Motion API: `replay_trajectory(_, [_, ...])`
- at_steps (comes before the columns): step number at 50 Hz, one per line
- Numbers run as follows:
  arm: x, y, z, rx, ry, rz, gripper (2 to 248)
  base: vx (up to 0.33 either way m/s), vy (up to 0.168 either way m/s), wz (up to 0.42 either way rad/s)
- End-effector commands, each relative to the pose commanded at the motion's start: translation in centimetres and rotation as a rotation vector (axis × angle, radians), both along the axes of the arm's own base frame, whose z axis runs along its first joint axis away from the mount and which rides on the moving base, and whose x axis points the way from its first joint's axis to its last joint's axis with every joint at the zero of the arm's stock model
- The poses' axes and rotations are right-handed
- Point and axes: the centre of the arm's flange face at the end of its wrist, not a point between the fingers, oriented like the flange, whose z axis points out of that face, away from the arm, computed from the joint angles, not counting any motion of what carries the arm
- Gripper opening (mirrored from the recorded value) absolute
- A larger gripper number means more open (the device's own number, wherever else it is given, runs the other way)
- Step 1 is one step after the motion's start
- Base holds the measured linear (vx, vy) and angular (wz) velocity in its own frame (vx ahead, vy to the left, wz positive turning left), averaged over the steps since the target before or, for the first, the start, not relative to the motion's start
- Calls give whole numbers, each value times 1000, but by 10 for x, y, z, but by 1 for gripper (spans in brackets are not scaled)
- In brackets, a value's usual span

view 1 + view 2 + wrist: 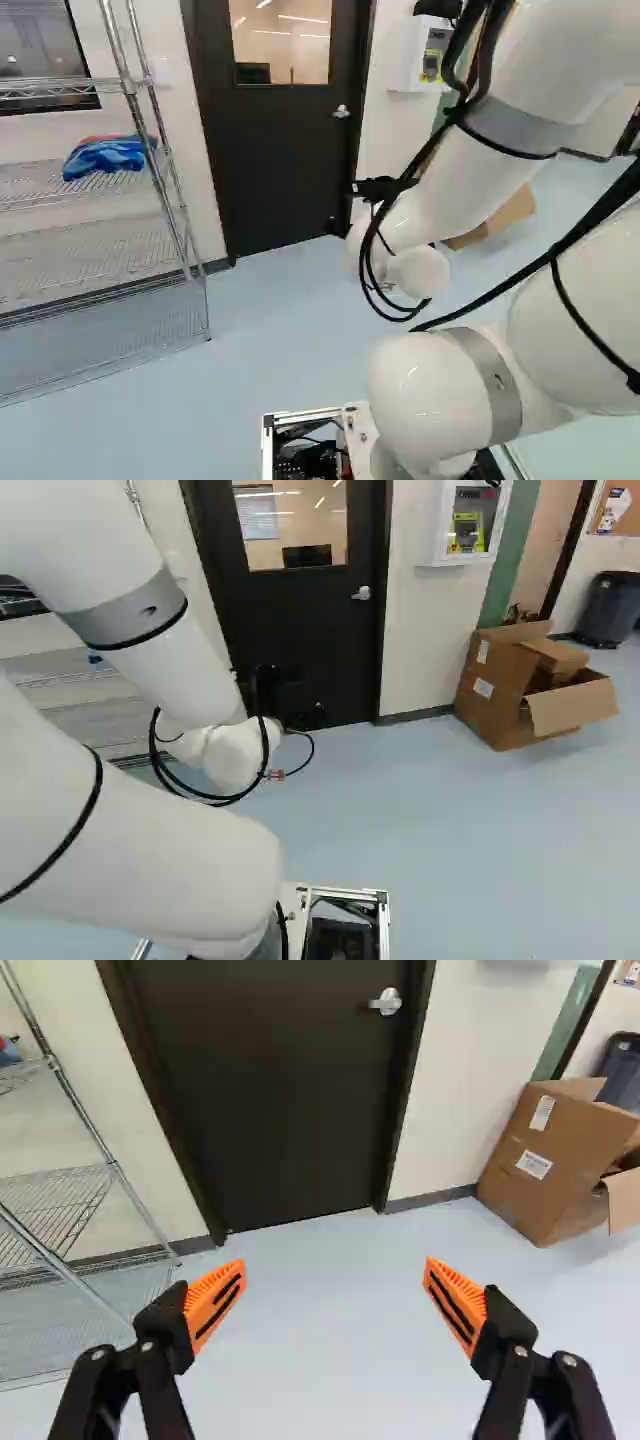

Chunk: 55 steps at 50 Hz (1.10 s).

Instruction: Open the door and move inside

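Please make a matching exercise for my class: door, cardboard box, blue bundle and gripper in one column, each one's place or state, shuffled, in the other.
1. Door
2. Cardboard box
3. Blue bundle
4. Gripper

A. Lying on a wire shelf
B. Wide open, gripping nothing
C. Dark and closed
D. Standing on the floor, a flap folded outward

Pairs: 1-C, 2-D, 3-A, 4-B

So the door (pixel 270 1110) is super dark brown, almost black, with a silver handle (pixel 386 1001). Floor's (pixel 330 1310) pale blue, box (pixel 555 1165) is cardboard brown with white labels. Cloth (pixel 105 156) is bright blue with some reddish orange. End effector (pixel 346 207) is black, orange pads (pixel 205 1290) with black stripes.
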Motion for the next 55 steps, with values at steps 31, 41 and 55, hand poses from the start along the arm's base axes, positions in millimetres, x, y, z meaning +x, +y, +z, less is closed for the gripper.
replay_trajectory(31, [0, 0, 0, 0, 0, 0, 247, 23, 1, 0])
replay_trajectory(41, [0, 0, 0, 0, 0, 0, 247, 68, 1, -4])
replay_trajectory(55, [0, 0, 0, 0, 0, 0, 247, 102, 3, -6])
